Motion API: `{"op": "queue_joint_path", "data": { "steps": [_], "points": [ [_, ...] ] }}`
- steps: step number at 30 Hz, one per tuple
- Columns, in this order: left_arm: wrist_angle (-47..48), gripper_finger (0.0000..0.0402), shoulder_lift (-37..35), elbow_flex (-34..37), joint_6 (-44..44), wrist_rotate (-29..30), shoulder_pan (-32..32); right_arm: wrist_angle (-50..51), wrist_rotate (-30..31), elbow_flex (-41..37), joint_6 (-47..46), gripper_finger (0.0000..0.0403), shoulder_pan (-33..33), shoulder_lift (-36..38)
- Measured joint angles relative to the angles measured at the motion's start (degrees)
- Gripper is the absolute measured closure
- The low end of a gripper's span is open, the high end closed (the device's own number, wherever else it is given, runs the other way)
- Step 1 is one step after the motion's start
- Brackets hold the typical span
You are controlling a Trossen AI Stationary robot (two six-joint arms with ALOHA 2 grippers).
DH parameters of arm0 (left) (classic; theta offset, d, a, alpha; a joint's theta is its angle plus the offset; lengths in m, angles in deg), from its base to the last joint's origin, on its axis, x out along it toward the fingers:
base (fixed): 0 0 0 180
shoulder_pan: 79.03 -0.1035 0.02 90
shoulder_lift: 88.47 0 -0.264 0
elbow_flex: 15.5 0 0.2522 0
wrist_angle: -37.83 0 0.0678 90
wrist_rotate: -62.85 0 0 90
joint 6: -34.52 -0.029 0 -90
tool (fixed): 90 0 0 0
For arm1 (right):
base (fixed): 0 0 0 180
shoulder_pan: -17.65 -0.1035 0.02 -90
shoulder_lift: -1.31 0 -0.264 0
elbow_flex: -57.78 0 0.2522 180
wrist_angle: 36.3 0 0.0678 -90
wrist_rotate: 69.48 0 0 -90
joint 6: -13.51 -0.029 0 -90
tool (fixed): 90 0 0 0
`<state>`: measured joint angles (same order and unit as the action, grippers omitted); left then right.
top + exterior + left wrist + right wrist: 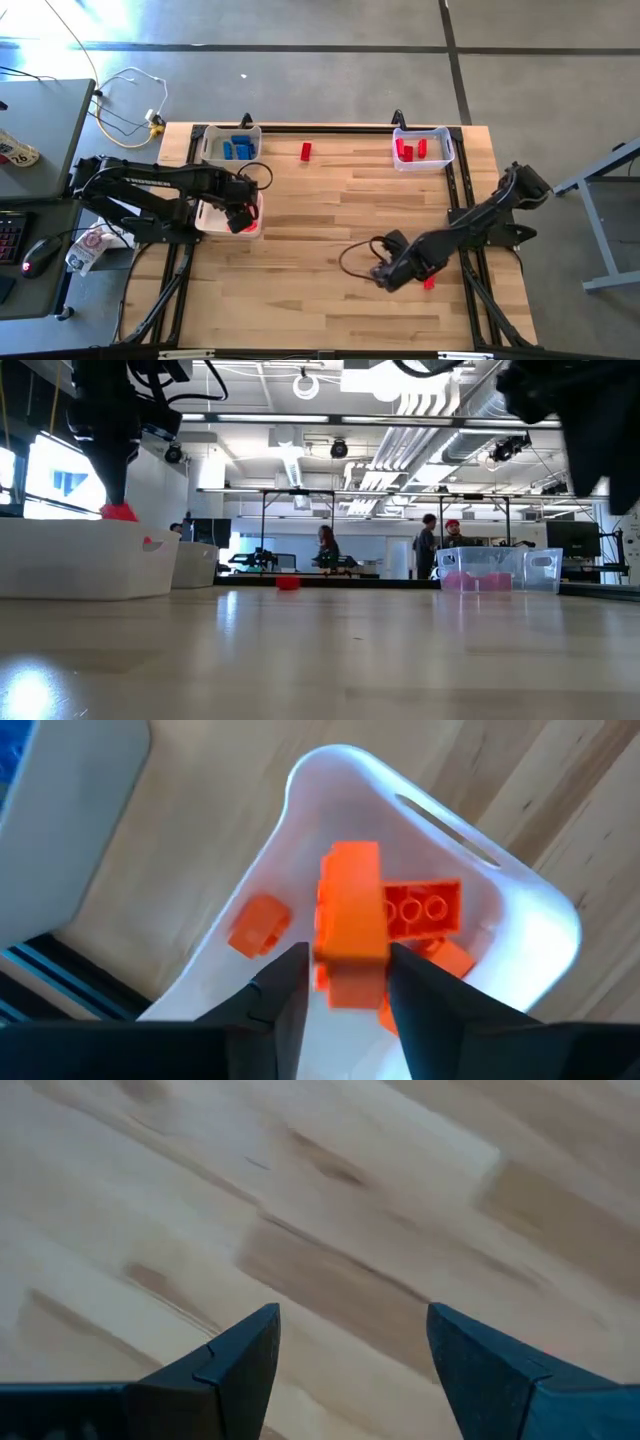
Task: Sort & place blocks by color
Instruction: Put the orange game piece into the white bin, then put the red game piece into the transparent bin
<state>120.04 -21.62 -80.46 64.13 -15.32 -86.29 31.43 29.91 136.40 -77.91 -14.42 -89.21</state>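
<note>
Orange brick (352, 925) sits between the left pincer's (348, 982) fingers, right above the white bin (520, 910) at the table's left edge, where 3 or so orange bricks already lie. The fingers flank the brick closely; whether they grip it or have just let go cannot be told. The step in hand looks like the drop. Done well, the left pincer would spread fully while centred over the bin, well inside the rim, then rise straight up so nothing gets dragged out.

The right pincer (350, 1370) hovers wide apart, holding nothing, over bare table (330, 220) near the right front, just beside a red brick (429, 283). Another red brick (306, 151) lies loose near the back edge, between the blue bin (232, 146) and the red bin (422, 148).
</note>
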Motion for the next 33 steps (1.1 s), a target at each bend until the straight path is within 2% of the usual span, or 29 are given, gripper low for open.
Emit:
{"op": "queue_joint_path", "data": {
  "steps": [8, 12, 24, 33],
  "points": [
    [0.0, 0.0233, 0.0, 0.0, -1.3, 0.4, 0.0, 7.6, -5.1, 0.0, -13.9, 0.0165, -6.2, 0.0],
    [0.0, 0.0216, 0.0, 0.0, -1.2, 0.6, 0.0, 9.9, -5.7, 0.0, -20.5, 0.0165, -9.6, 0.0],
    [-3.1, 0.0214, 0.0, 0.0, -1.3, -6.0, 0.1, 13.4, -6.5, 0.0, -36.5, 0.0165, -17.8, -0.3],
    [-3.6, 0.0213, 0.0, 0.0, -1.3, -7.0, 0.1, 14.9, -6.4, -0.1, -39.2, 0.0165, -20.1, -3.9]
  ]
}}
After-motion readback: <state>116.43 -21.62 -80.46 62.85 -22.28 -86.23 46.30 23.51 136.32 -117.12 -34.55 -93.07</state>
